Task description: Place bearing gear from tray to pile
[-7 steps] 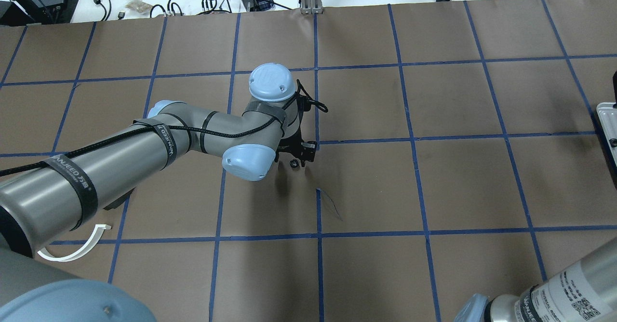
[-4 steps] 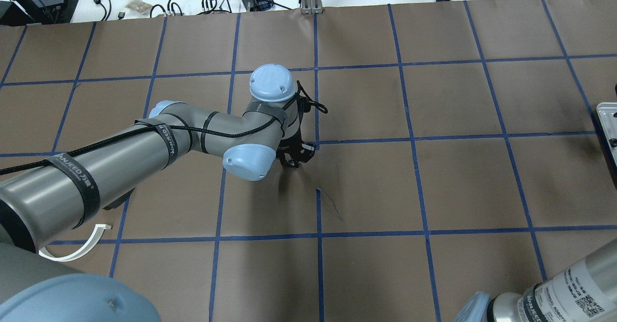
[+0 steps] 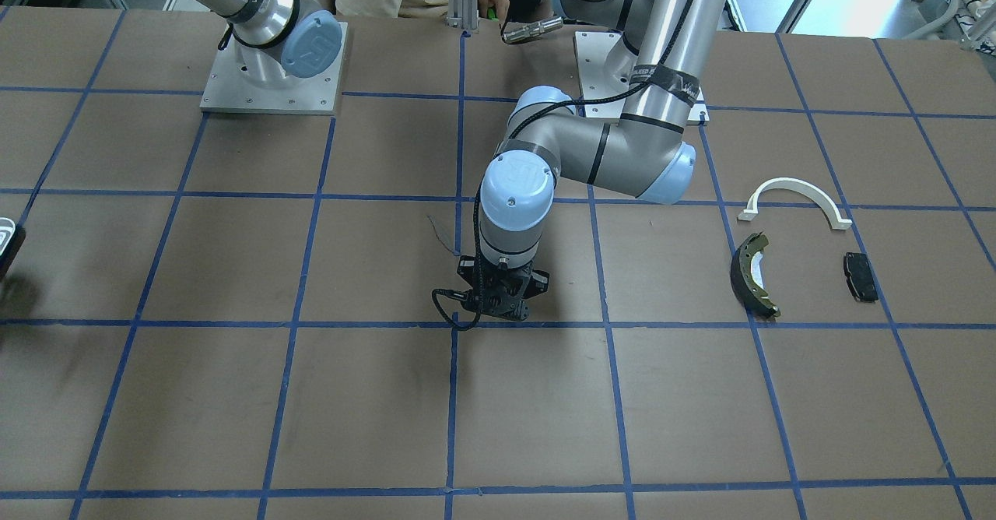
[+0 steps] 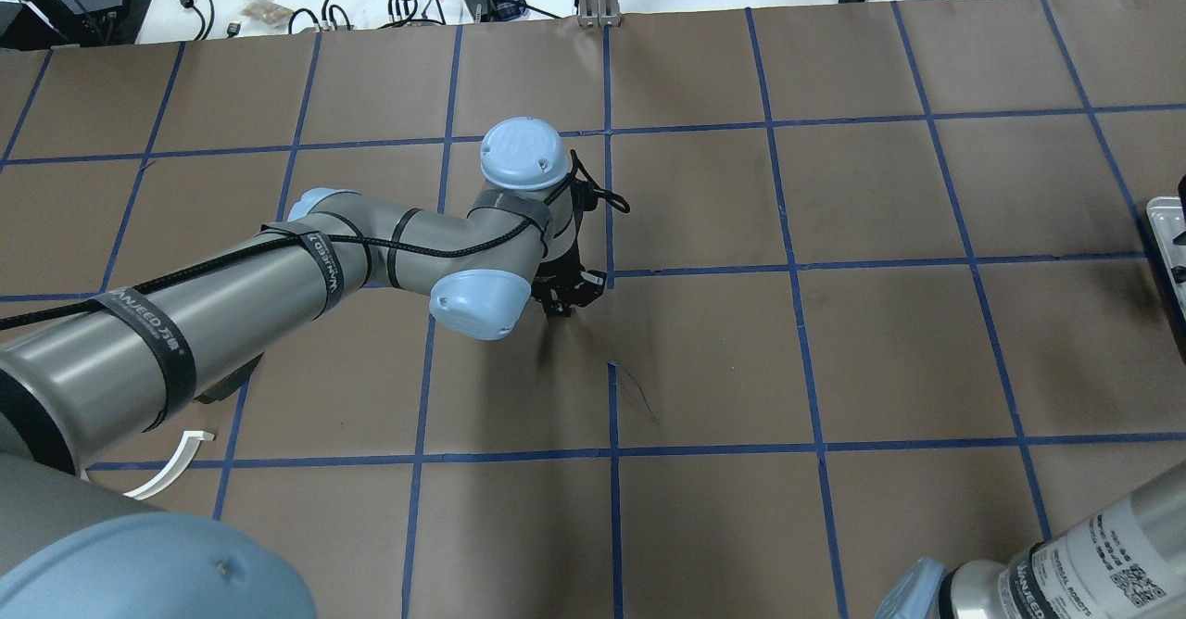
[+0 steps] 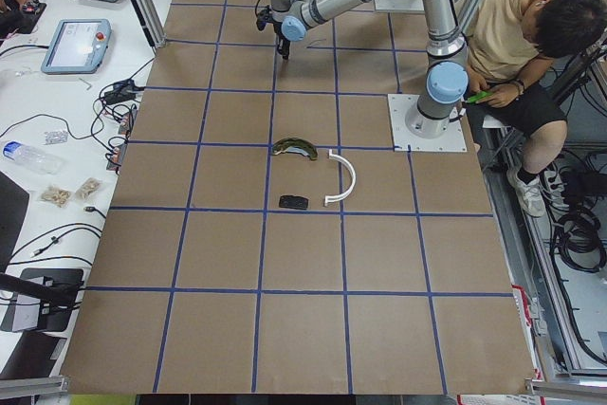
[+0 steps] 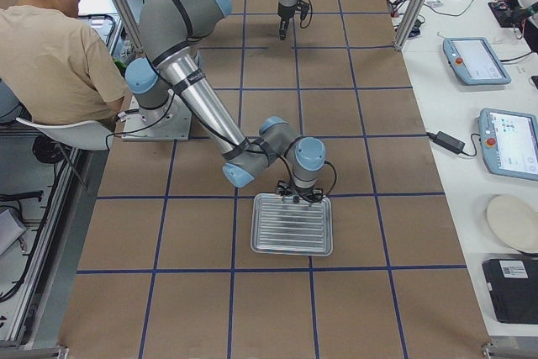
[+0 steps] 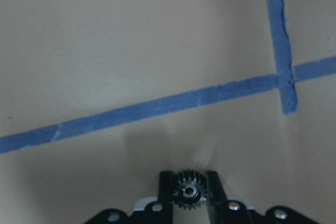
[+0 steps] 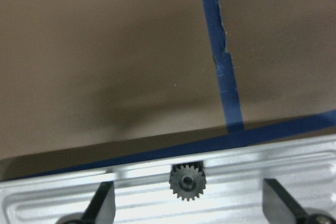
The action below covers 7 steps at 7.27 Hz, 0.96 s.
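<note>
My left gripper [image 7: 189,188] is shut on a small dark bearing gear [image 7: 189,196]. It stands low over the table's middle, beside a blue tape crossing [image 4: 562,308] [image 3: 502,314]. The pile lies well apart from it: an olive-and-dark brake shoe [image 3: 753,275], a white arc [image 3: 794,197] and a black pad [image 3: 860,276]. My right gripper [image 8: 187,199] is open just above the ribbed metal tray [image 6: 292,229]. A second dark gear [image 8: 187,181] lies on the tray's edge between its fingers [image 8: 102,203].
In the overhead view the left arm hides most of the pile; only the white arc's end [image 4: 176,466] shows. The tray's corner [image 4: 1166,230] is at the right edge. Cables and devices lie beyond the table's far edge. A seated person [image 5: 531,35] is behind the robot.
My left gripper has shifted slightly, and the gear that showed below its fingers a second ago is now tucked out of sight in the overhead view. The right arm moved a few centimetres, down and across.
</note>
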Available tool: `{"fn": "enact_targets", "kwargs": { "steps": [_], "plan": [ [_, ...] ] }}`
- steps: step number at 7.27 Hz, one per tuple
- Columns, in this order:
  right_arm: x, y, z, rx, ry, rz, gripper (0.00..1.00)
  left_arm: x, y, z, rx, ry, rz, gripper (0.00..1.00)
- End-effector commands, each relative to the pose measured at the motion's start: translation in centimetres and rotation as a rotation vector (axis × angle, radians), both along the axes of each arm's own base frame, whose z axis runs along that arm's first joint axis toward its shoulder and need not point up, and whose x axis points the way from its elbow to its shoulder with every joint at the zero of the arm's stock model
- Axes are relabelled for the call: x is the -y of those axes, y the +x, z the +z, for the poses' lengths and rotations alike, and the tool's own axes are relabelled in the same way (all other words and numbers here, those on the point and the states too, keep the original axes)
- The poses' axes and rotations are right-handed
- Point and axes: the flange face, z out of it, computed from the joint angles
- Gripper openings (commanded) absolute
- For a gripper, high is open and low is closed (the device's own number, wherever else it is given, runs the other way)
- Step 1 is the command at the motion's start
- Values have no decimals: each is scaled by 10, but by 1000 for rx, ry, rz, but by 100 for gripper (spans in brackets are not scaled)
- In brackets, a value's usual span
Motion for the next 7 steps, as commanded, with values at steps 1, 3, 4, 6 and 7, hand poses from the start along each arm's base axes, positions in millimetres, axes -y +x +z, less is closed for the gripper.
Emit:
{"fn": "enact_targets", "kwargs": {
  "steps": [1, 3, 4, 6, 7],
  "plan": [
    [-1, 1, -2, 5, 2, -1, 88, 39, 37, 51, 14, 21, 62, 0],
    [0, 0, 3, -4, -2, -8, 54, 85, 127, 123, 38, 103, 51, 0],
    [0, -1, 5, -7, -4, -46, 37, 101, 192, 144, 71, 118, 18, 0],
    [4, -4, 15, -19, -23, -71, 11, 107, 276, 149, 59, 127, 28, 0],
    [6, -6, 26, -30, -37, -97, 3, 103, 311, 144, 49, 147, 20, 0]
  ]
}}
